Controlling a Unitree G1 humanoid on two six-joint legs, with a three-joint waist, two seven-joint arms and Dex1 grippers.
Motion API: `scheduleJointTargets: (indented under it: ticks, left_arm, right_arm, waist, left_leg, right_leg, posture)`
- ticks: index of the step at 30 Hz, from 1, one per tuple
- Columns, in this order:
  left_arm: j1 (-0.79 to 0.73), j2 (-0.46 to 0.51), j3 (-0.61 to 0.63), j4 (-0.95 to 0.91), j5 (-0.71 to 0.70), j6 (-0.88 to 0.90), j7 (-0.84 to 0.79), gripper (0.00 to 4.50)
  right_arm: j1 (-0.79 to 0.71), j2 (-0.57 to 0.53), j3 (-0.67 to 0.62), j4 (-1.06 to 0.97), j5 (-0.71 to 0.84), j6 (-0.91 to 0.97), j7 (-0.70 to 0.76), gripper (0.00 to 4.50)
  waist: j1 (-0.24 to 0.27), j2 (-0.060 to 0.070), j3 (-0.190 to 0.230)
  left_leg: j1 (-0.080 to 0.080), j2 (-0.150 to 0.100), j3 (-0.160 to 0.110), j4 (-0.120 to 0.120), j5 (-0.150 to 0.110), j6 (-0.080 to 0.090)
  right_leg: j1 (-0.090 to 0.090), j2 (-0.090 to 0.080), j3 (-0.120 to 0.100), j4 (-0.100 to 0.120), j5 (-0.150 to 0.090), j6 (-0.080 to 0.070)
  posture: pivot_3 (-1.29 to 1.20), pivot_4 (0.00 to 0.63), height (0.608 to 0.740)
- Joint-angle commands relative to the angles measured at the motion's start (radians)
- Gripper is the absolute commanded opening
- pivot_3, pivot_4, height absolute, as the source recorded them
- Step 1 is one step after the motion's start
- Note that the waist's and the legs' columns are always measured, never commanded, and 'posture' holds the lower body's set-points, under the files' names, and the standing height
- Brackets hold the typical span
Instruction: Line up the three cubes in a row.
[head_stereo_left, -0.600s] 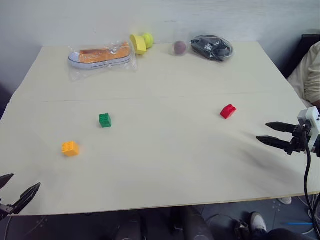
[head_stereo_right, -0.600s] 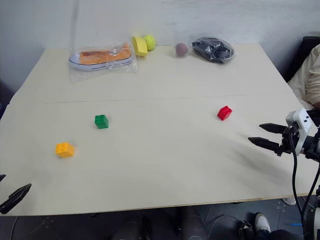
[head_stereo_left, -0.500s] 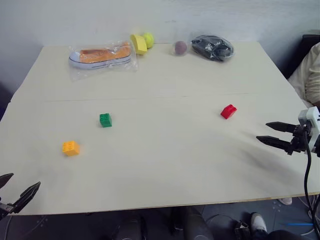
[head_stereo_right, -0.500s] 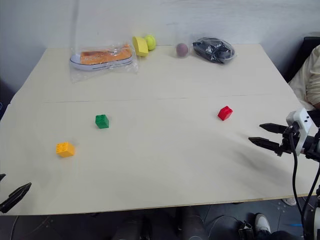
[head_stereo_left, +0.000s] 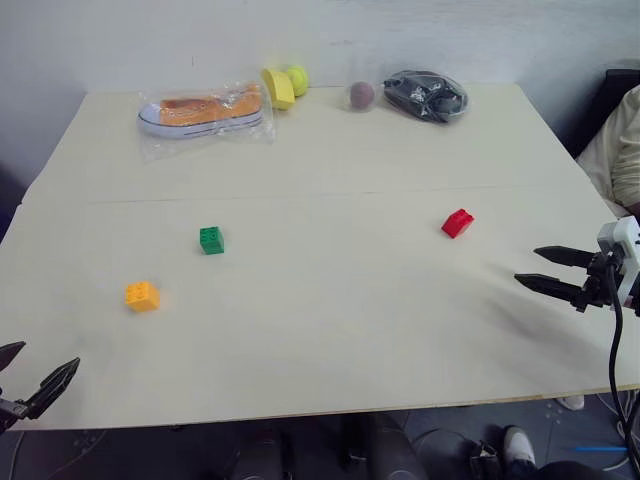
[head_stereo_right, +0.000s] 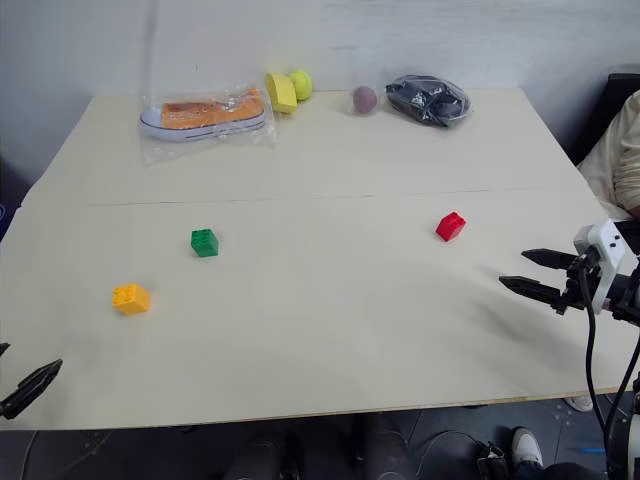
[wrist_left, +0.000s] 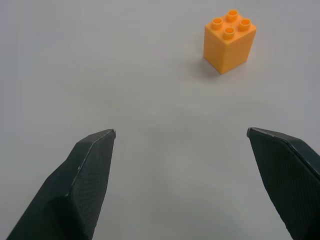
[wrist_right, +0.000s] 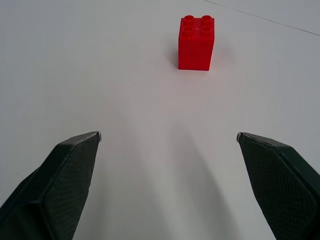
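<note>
Change since the earlier frames — right gripper (head_stereo_left: 545, 268) sits a touch lower at the right edge of the head view; left gripper (head_stereo_left: 32, 372) has shifted slightly at the lower left corner; the bricks lie where they were.

Cubes, three:
- orange-yellow cube (head_stereo_left: 141, 296), lower left of the table (head_stereo_left: 330, 340), upright, studs up.
- green cube (head_stereo_left: 211, 240), up and right of it, well apart.
- red cube (head_stereo_left: 457, 222), right of centre, far from the other two.

Grippers, two — both with fingers spread wide and empty, each hovering short of its nearest cube.

Far edge: one bagged orange shoe (head_stereo_left: 200, 110), one yellow disc (head_stereo_left: 276, 88), one yellow-green ball (head_stereo_left: 297, 79), one purple ball (head_stereo_left: 360, 94), one dark bagged bundle (head_stereo_left: 425, 94).
</note>
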Motion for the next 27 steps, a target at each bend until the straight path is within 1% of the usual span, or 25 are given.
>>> scheduleJointTargets:
  ticks: [1, 5, 8, 9, 13, 15, 18, 20, 21, 24, 27]
  left_arm:
    - [0.014, -0.008, 0.015, -0.035, -0.004, -0.003, 0.012, 4.44]
    - [0.01, -0.007, 0.011, -0.064, -0.019, 0.025, 0.022, 4.44]
    - [-0.013, 0.023, 0.001, -0.095, -0.056, 0.077, 0.011, 4.44]
    - [-0.023, 0.038, -0.005, -0.11, -0.072, 0.097, 0.002, 4.44]
    - [-0.113, 0.156, -0.071, -0.204, -0.19, 0.209, -0.064, 4.44]
    - [-0.195, 0.232, -0.126, -0.244, -0.265, 0.272, -0.085, 4.44]
    - [-0.368, 0.341, -0.244, -0.278, -0.356, 0.341, -0.107, 4.44]
    - [-0.461, 0.377, -0.308, -0.278, -0.381, 0.367, -0.108, 4.44]
    - [-0.54, 0.397, -0.368, -0.283, -0.395, 0.375, -0.107, 4.44]
    - [-0.707, 0.415, -0.483, -0.294, -0.425, 0.402, -0.098, 4.44]
    - [-0.812, 0.408, -0.549, -0.308, -0.451, 0.426, -0.094, 4.44]
  right_arm:
    - [-0.02, -0.032, -0.033, -0.008, 0.002, -0.016, -0.007, 4.5]
    - [-0.031, -0.03, -0.03, -0.012, -0.001, 0.001, -0.023, 4.5]
    - [-0.058, -0.025, -0.015, -0.024, -0.011, 0.01, -0.037, 4.5]
    - [-0.071, -0.02, -0.008, -0.028, -0.016, 0.009, -0.041, 4.5]
    - [-0.195, 0.03, 0.053, -0.01, -0.076, 0.021, -0.118, 4.5]
    - [-0.272, 0.064, 0.091, 0.031, -0.121, 0.031, -0.174, 4.5]
    - [-0.391, 0.128, 0.144, 0.13, -0.186, 0.05, -0.257, 4.5]
    - [-0.439, 0.159, 0.16, 0.184, -0.211, 0.035, -0.277, 4.5]
    - [-0.471, 0.187, 0.171, 0.219, -0.224, 0.034, -0.293, 4.5]
    - [-0.534, 0.239, 0.189, 0.297, -0.256, 0.033, -0.336, 4.5]
    - [-0.569, 0.266, 0.206, 0.357, -0.296, 0.025, -0.393, 4.5]
  waist:
    - [0.0, 0.0, 0.0]
    - [0.0, 0.0, 0.0]
    - [0.0, 0.0, 0.0]
    - [0.0, 0.0, 0.0]
    - [0.0, 0.001, 0.0]
    - [-0.002, 0.002, 0.001]
    - [-0.002, 0.003, 0.002]
    - [-0.003, 0.004, 0.002]
    - [-0.003, 0.006, 0.003]
    - [-0.002, 0.006, 0.003]
    - [-0.002, 0.007, 0.004]
  left_leg:
    - [0.0, 0.0, 0.0, 0.0, 0.0, 0.0]
    - [0.0, 0.0, 0.0, 0.0, 0.0, 0.0]
    - [0.0, 0.0, 0.0, 0.0, 0.0, 0.0]
    - [0.0, 0.0, 0.0, 0.0, 0.0, 0.0]
    - [0.0, 0.0, 0.0, 0.001, 0.001, -0.001]
    - [0.0, 0.0, 0.0, 0.001, 0.001, -0.002]
    - [0.0, 0.0, 0.0, 0.001, 0.002, -0.003]
    - [-0.001, 0.0, 0.0, 0.001, 0.003, -0.003]
    - [-0.001, 0.0, 0.0, 0.001, 0.003, -0.002]
    - [-0.002, -0.001, 0.001, 0.001, 0.003, -0.002]
    - [-0.002, -0.001, 0.001, 0.001, 0.004, -0.001]
  right_leg:
    - [0.0, 0.0, 0.0, 0.0, 0.0, 0.0]
    - [0.0, 0.0, 0.0, 0.0, 0.0, 0.0]
    - [0.0, 0.0, 0.0, 0.0, 0.0, 0.0]
    - [0.0, 0.0, 0.0, 0.0, 0.0, 0.0]
    - [0.0, 0.0, 0.0, 0.002, 0.0, 0.0]
    - [0.0, 0.0, 0.001, 0.002, 0.0, 0.0]
    - [-0.001, 0.0, 0.001, 0.003, 0.0, 0.0]
    - [-0.001, 0.001, 0.001, 0.002, 0.0, 0.0]
    - [-0.001, 0.001, 0.001, 0.003, 0.0, 0.0]
    - [-0.001, 0.002, 0.001, 0.003, 0.0, 0.0]
    - [-0.001, 0.002, 0.001, 0.007, 0.0, 0.0]
  posture:
    - [0.0, 0.15, 0.74]
    - [0.0, 0.15, 0.74]
    - [0.0, 0.15, 0.74]
    - [0.0, 0.15, 0.74]
    - [0.0, 0.15, 0.74]
    - [0.0, 0.15, 0.74]
    - [0.0, 0.15, 0.74]
    - [0.0, 0.15, 0.74]
    - [0.0, 0.15, 0.74]
    - [0.0, 0.15, 0.74]
    - [0.0, 0.15, 0.74]
